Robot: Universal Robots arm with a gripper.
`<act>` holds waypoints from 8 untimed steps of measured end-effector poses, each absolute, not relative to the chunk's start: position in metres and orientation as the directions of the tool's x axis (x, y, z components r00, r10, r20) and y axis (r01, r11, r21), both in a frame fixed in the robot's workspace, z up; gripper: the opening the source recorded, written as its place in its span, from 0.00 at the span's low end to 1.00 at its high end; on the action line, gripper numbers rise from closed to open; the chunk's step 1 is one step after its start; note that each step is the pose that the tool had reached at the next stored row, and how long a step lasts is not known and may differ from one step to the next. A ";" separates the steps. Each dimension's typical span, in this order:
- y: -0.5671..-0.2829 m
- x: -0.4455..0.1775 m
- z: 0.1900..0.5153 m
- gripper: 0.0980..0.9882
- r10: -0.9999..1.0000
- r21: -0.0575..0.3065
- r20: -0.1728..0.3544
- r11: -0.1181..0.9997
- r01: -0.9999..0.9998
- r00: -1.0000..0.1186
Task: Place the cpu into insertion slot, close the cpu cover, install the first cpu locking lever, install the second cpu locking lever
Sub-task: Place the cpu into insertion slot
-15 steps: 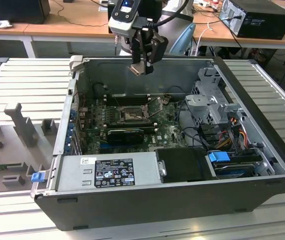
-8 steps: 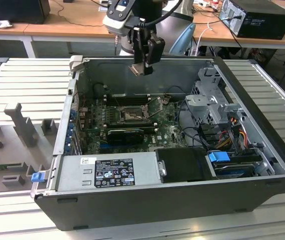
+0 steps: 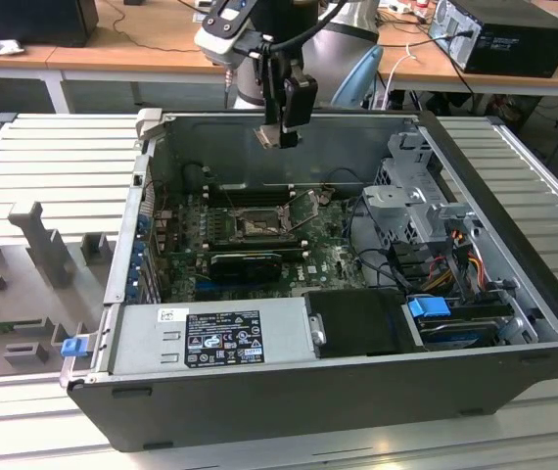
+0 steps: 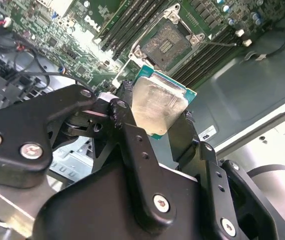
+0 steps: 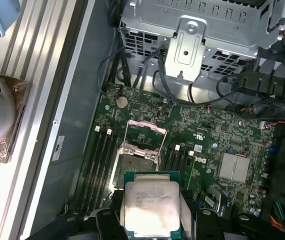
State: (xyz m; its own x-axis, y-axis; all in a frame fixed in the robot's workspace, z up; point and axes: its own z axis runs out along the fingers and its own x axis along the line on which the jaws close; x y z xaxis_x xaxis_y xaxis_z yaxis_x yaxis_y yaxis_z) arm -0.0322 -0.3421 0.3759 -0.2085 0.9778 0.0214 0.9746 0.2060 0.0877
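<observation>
My claw (image 3: 283,133) grips the cpu (image 3: 271,137), upper centre in the exterior view, well above the insertion slot (image 3: 256,225) at mid-frame. Placement step in hand; seating it, I judge, calls for squaring cpu over slot.

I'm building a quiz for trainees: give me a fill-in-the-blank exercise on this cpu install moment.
The gripper is ___ on the cpu.
The slot lies ___, no chip in it.
The cover stands ___.
Missing: shut; empty; open.
</observation>
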 end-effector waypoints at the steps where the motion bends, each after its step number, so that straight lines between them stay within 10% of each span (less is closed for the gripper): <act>1: -0.342 -0.032 0.376 0.48 0.980 0.088 0.021 0.193 0.977 -0.196; 8: -0.342 -0.032 0.375 0.48 0.998 0.088 0.021 0.050 0.995 -0.052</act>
